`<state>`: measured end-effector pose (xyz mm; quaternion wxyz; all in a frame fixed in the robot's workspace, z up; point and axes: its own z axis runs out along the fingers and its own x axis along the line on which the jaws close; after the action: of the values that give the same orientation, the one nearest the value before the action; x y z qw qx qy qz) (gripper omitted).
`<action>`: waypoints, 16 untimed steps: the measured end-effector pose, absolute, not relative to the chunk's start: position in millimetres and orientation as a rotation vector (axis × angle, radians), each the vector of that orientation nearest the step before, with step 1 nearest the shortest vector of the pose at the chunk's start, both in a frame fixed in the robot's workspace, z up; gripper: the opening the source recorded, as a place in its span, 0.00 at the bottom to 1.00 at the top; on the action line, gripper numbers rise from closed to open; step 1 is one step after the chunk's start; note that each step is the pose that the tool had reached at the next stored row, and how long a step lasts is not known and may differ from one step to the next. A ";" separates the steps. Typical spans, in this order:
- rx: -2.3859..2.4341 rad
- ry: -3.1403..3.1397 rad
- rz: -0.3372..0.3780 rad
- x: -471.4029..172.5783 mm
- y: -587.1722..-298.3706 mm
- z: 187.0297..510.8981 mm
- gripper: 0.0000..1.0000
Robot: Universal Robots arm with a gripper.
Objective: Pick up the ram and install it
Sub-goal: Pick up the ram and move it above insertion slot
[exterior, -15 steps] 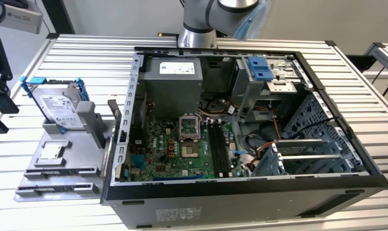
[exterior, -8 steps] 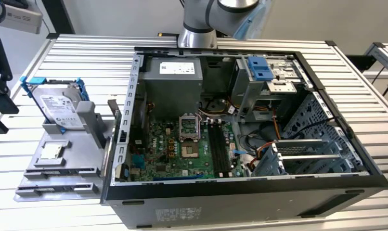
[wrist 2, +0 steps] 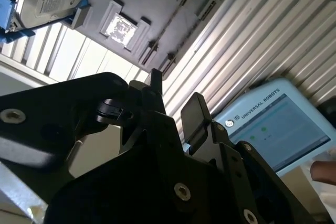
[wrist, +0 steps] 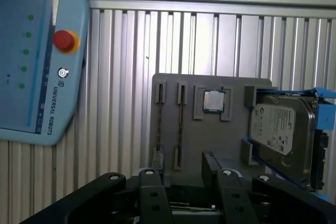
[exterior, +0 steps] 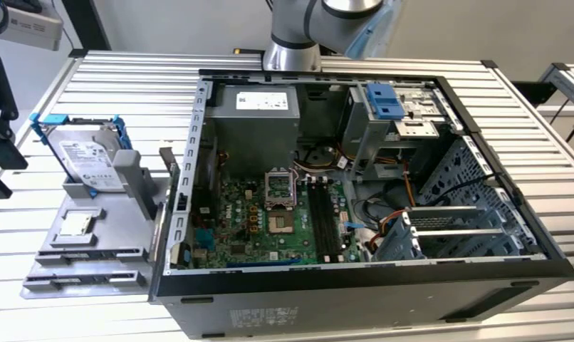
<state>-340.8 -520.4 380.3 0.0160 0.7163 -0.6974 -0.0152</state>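
Table [exterior: 125,85]: ribbed aluminium slats, spanning the whole exterior view. Open computer case [exterior: 363,303] sits on it, centre to right of the frame, open side up. Grey parts holder [exterior: 87,249] lies flat on the slats at lower left, just beside the case's left wall. Light-blue control pendant [wrist: 42,51] overlaps the slats in the first wrist view; can't tell if it rests on them.

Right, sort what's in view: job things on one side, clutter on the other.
For the job: ram, gripper, motherboard slots.
Just lying about: hard drive, chip, pendant.
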 end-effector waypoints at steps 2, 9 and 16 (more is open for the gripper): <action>2.227 -2.168 -0.046 -340.8 -520.4 380.3 1.00; 2.225 -2.167 -0.042 -340.8 -520.4 380.3 1.00; 2.223 -2.165 -0.038 -340.8 -520.4 380.3 1.00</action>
<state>-340.8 -520.4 380.3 0.0191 0.7163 -0.6975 -0.0123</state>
